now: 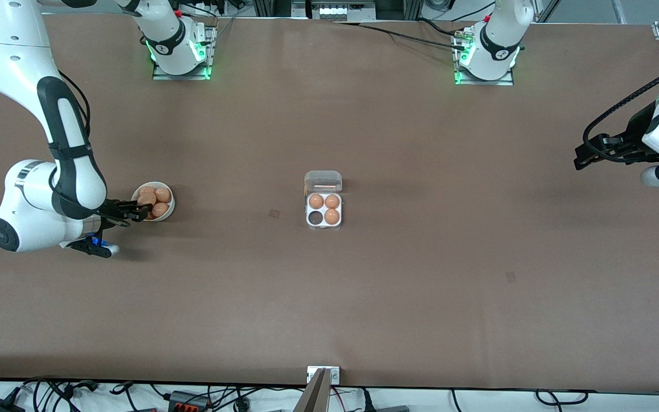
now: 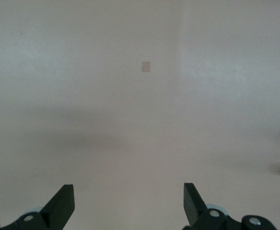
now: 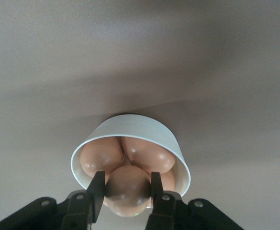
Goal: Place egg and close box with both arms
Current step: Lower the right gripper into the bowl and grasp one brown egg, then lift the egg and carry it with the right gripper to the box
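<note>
The box (image 1: 324, 209) lies mid-table with its clear lid (image 1: 323, 182) folded open toward the arms' bases. It holds three brown eggs, and one cell (image 1: 314, 217) is empty. My right gripper (image 1: 143, 210) reaches into the white bowl (image 1: 170, 207) of brown eggs toward the right arm's end of the table. In the right wrist view it (image 3: 128, 184) is shut on an egg (image 3: 128, 191) just over the other eggs in the bowl (image 3: 130, 125). My left gripper (image 1: 580, 157) waits open and empty over bare table at the left arm's end, as its wrist view (image 2: 129, 191) also shows.
Small darker patches mark the brown table cover (image 1: 274, 213) (image 1: 511, 277); one shows in the left wrist view (image 2: 145, 66). A metal bracket (image 1: 322, 375) sits at the table edge nearest the front camera. Cables run along that edge.
</note>
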### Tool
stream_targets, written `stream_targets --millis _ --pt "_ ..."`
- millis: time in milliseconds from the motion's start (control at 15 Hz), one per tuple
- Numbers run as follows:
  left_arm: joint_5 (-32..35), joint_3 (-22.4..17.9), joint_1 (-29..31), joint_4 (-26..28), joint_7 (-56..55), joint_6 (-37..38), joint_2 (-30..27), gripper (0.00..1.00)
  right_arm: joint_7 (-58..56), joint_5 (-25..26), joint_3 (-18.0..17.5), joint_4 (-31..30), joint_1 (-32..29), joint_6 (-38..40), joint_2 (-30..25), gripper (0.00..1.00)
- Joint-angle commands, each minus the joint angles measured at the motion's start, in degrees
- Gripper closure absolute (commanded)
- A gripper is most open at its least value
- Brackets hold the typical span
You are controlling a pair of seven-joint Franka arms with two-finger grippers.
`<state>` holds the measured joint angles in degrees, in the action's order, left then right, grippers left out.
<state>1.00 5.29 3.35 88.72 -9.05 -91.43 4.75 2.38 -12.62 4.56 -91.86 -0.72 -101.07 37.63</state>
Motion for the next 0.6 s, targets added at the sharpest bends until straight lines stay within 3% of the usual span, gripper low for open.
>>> stream_targets --millis 0,267,533 --pt "-0.56 -0.01 -0.10 1.10 0.09 -0.24 -1.41 0.00 -3.15 -0.83 -0.43 1.07 -0.94 2.36 -0.09 0.77" --pt "-0.56 -0.01 -0.01 1.10 0.09 -0.24 -1.41 0.00 -7.30 -0.13 -0.16 3.61 -0.86 3.50 -0.53 0.91" --pt "-0.56 -0.01 -0.01 1.10 0.09 -0.24 -1.41 0.00 -7.04 -0.21 -0.51 12.04 -0.24 11.13 -0.97 0.92"
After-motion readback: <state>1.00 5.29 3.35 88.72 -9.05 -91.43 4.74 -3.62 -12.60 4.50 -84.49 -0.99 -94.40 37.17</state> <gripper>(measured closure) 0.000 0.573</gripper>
